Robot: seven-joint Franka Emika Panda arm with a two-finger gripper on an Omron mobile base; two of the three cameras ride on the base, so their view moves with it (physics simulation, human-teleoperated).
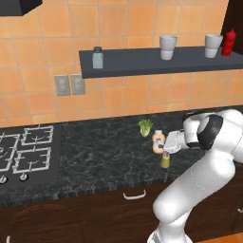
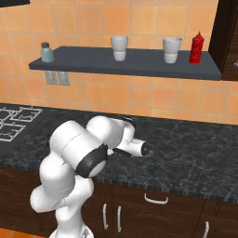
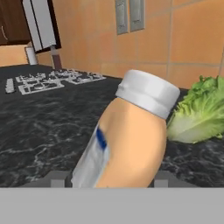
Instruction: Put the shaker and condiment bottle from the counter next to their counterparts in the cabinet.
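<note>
On the counter (image 1: 95,147), at the gripper (image 1: 163,144): the condiment bottle (image 1: 158,141), tan-orange with a white cap.
In the hand view the condiment bottle (image 3: 129,140) appeared tilted, its pale label band carrying a blue mark, its ribbed white cap toward the tiles; it sat between the finger tips (image 3: 57,179), though whether they pressed on it could not be told. The shaker (image 1: 165,160), olive-yellow with a pale cap, stood just in front of the bottle. A lettuce head (image 1: 145,126) lay just behind. The stove (image 1: 26,152) was well apart, to the left. On the cabinet (image 1: 142,64) stood the grey-blue shaker (image 1: 98,58), two white cups (image 1: 167,47) and the red bottle (image 1: 229,42).
</note>
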